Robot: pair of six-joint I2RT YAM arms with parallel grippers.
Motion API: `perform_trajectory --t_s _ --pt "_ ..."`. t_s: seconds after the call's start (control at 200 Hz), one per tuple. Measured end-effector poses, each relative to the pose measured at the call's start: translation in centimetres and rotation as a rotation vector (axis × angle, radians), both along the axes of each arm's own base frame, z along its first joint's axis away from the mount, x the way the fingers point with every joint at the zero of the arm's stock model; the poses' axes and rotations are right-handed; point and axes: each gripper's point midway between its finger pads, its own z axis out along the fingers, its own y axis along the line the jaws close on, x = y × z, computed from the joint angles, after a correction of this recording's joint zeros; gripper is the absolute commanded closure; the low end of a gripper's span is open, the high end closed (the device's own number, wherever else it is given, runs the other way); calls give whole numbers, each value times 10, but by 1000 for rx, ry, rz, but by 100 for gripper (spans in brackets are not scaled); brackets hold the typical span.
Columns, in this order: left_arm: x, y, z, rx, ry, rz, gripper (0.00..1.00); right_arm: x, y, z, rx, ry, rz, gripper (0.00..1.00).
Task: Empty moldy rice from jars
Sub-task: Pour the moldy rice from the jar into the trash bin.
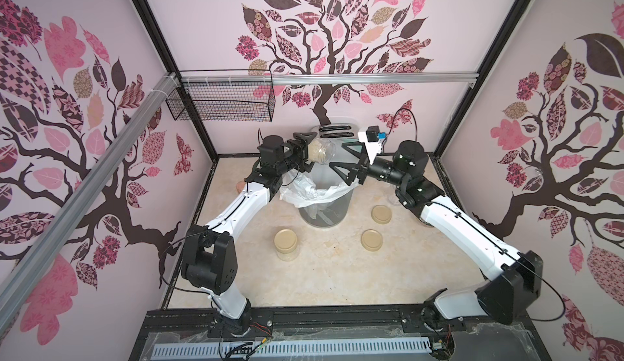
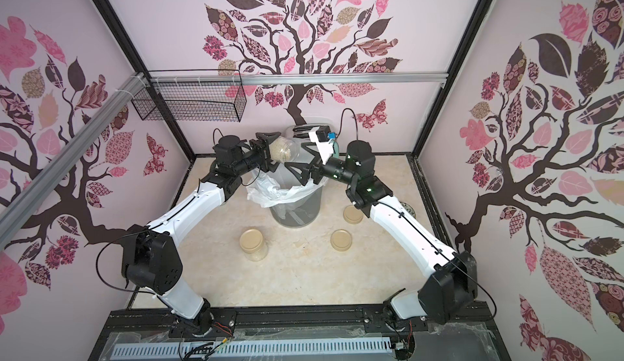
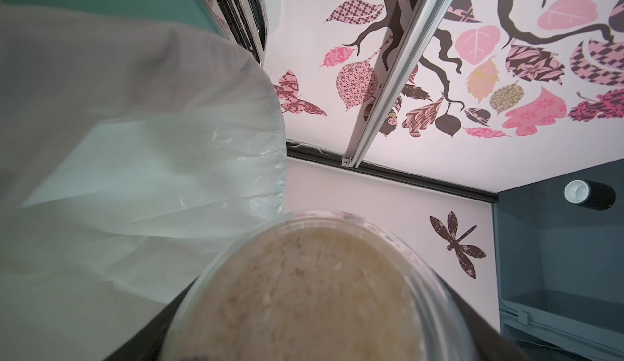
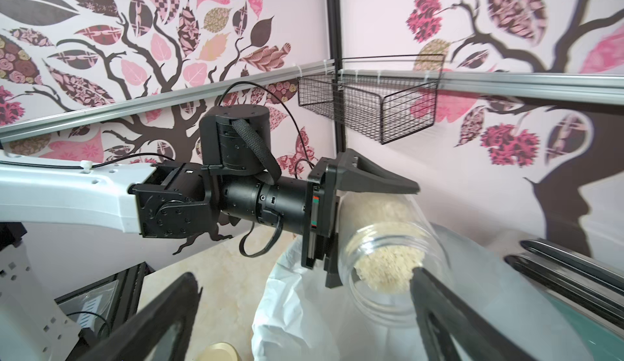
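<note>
Spread wide and gripping nothing, the right gripper [image 4: 305, 273] fills the foreground of its own wrist view. Its dark fingers [image 4: 449, 315] are far apart, and one crosses in front of the mouth of the lidless jar [image 4: 388, 251]; whether it touches the glass rim I cannot tell. Opposite, the left gripper [image 1: 311, 152] is clamped on that jar's base, holding it on its side with the mouth pointing right and tipped a little downward. Moldy rice [image 4: 388, 268] sits inside as a pale clump, packed toward the base end. Jar and both grippers hang above the far rim of a clear waste bin [image 1: 324, 219] lined with a white plastic bag [image 1: 309, 192], which stands mid-way across the marbled tabletop [image 1: 320, 275]. Near and left of the bin a lidded jar [image 1: 286, 245] stands upright. Near and right of the bin lies a loose beige lid [image 1: 371, 240], with a second lid [image 1: 381, 214] beyond it and apart from it. Against the far wall stands a teal-green toaster [image 1: 332, 129] with a chrome top.
</note>
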Motion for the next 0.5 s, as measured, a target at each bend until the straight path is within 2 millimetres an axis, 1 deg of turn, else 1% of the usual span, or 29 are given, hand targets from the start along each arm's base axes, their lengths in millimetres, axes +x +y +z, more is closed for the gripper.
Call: perform_trajectory --t_s 0.125,0.19,0.245,0.335,0.5 --pt "-1 0 7 79 -48 -15 32 -8 -34 9 14 -6 -110 0" --pt "-1 0 9 126 -72 -20 32 -16 -44 9 12 -2 -145 0" --pt "-2 1 10 165 -90 -22 32 -23 -51 5 6 9 -170 1" --pt "-2 4 10 235 -114 -25 32 -32 -62 -11 -12 46 -215 0" --pt "-3 9 15 357 -171 -25 32 -49 -81 -61 -61 153 -278 1"
